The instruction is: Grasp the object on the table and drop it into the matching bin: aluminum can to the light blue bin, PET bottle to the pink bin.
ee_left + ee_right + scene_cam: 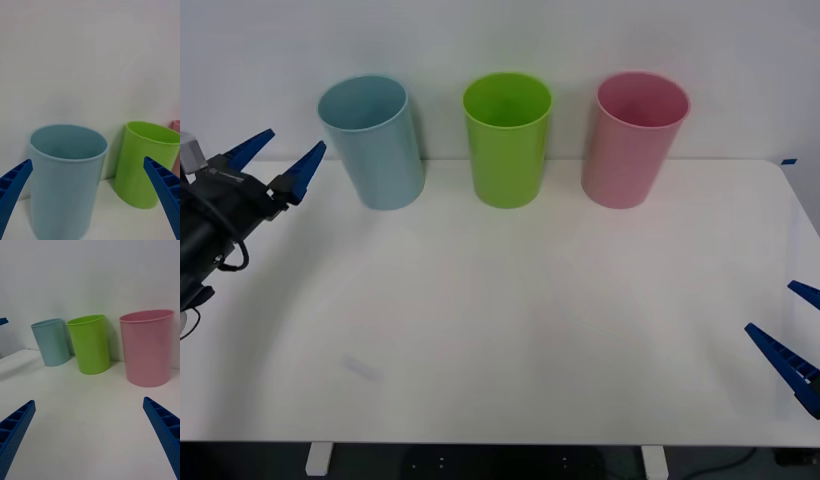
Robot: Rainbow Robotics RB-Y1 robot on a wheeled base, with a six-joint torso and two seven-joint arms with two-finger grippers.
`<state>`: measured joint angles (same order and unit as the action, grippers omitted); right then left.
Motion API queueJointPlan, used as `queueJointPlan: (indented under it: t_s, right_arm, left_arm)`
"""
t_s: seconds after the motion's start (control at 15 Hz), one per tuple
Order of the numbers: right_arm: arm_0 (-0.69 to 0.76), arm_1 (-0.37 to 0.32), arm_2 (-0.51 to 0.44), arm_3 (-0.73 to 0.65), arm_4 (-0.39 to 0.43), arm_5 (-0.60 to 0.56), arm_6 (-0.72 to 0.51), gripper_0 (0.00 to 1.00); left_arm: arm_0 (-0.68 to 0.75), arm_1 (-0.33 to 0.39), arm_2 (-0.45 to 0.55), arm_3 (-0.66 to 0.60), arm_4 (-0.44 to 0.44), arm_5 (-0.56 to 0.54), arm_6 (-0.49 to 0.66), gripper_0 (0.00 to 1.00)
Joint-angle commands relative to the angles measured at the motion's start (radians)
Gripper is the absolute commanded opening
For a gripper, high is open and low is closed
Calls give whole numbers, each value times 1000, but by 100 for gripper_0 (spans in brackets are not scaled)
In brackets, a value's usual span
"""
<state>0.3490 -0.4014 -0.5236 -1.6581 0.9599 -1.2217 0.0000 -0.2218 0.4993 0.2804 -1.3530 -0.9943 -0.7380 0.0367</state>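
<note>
Three bins stand in a row along the far edge of the worktop [510, 330] against the wall: the light blue bin [372, 142] on the robot's left, a lime green bin [507, 138] in the middle, the pink bin [635, 138] on the right. They stand apart from one another, mouths up, so you could drop something into any of them from above.

Your left gripper [283, 158] hangs raised just beside the light blue bin, near its rim, with the fingers [305, 168] spread wide and nothing between them. From the left wrist view it looks straight at that bin's open mouth, which suits a release over it, judging by the pose. Your right gripper [792, 335] is raised at the near right edge of the worktop, well apart from the bins, fingers likewise spread and empty; it looks parked.

As for the aluminum can, you will not find it lying on the worktop or held by either arm; it may already be inside the light blue bin, but the interior that shows gives no sign either way.

Nothing stands between the left gripper and the bins. The green bin is the nearest neighbour to mind.
</note>
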Motion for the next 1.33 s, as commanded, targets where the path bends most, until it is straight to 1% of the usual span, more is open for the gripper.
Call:
queueJointPlan:
  t_s: [0.07, 0.13, 0.2, 0.27, 0.4, 0.6, 0.93, 1.07, 1.33]
  right_arm:
    - [0, 0, 0, 0, 0, 0, 0, 100]
    - [0, 0, 0, 0, 0, 0, 0, 100]
    - [0, 0, 0, 0, 0, 0, 0, 100]
    - [0, 0, 0, 0, 0, 0, 0, 100]
    - [0, 0, 0, 0, 0, 0, 0, 100]
    - [0, 0, 0, 0, 0, 0, 0, 100]
    - [0, 0, 0, 0, 0, 0, 0, 100]
    - [0, 0, 0, 0, 0, 0, 0, 100]
    - [0, 0, 0, 0, 0, 0, 0, 100]
  left_arm:
    - [81, 33, 17, -57, 0, -32, -20, 100]
    - [111, 48, 20, -83, 2, -37, -26, 100]
    - [150, 64, 36, -107, 3, -66, -35, 100]
    - [176, 64, 63, -115, 2, -112, -43, 100]
    - [229, 67, 131, -135, -41, -205, -51, 100]
    - [311, 74, 183, -164, -43, -297, -51, 100]
    - [423, 77, 215, -222, -33, -354, -46, 100]
    - [455, 77, 217, -230, -4, -373, -51, 100]
    - [498, 77, 235, -238, 8, -402, -57, 100]
